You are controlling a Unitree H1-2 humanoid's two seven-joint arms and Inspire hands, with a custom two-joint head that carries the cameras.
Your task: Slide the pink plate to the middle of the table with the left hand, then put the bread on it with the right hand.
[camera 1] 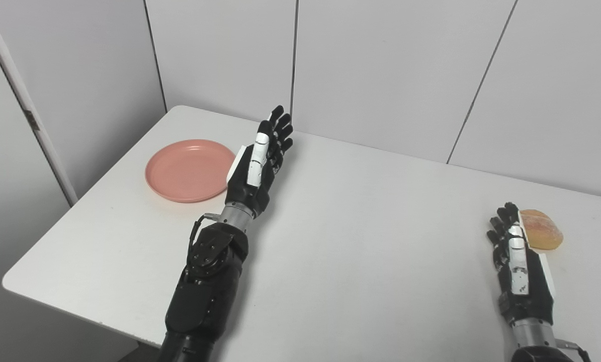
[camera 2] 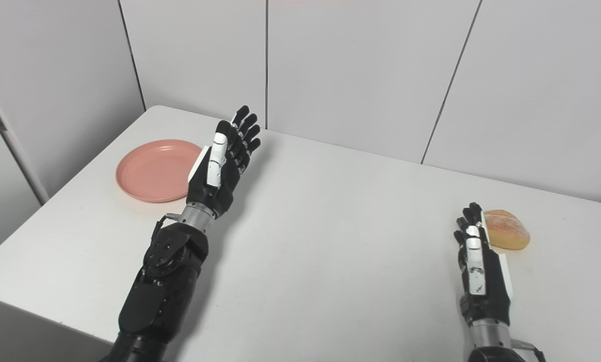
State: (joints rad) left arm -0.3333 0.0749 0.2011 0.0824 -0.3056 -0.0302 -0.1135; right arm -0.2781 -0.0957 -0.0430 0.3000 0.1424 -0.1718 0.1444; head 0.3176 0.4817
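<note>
Standing by: both arms reach in over the white surface [camera 1: 360, 241] from its near edge, and neither robot hand holds anything.
Left robot hand [camera 1: 257, 166]: stretched flat and upright on its edge, fingers [camera 1: 280, 128] straight and close together, pointing toward the back wall; nothing lies in its palm.
Left robot hand, contact: it stands just beside the right rim of the pink plate; from here I cannot tell whether its back actually touches the rim or only overlaps it in the line of sight.
Right robot hand [camera 2: 479, 269]: also loose and extended, fingers [camera 2: 468, 221] slightly curled at the tips, grasping nothing, low over the near right part of the surface.
Right robot hand, contact: its fingertips sit right against the left side of the bread; whether they press on it or merely stand next to it I cannot tell.
Pink plate [camera 1: 189, 171]: round, shallow, salmon-coloured with a raised rim, bare inside, lying flat near the far left corner of the surface, well away from the middle.
Bread [camera 2: 506, 230]: a small oval roll, golden-brown with a paler, floury top, resting on the surface at the far right, well apart from the plate.
Backdrop: pale wall panels [camera 1: 391, 70] with dark seams.
</note>
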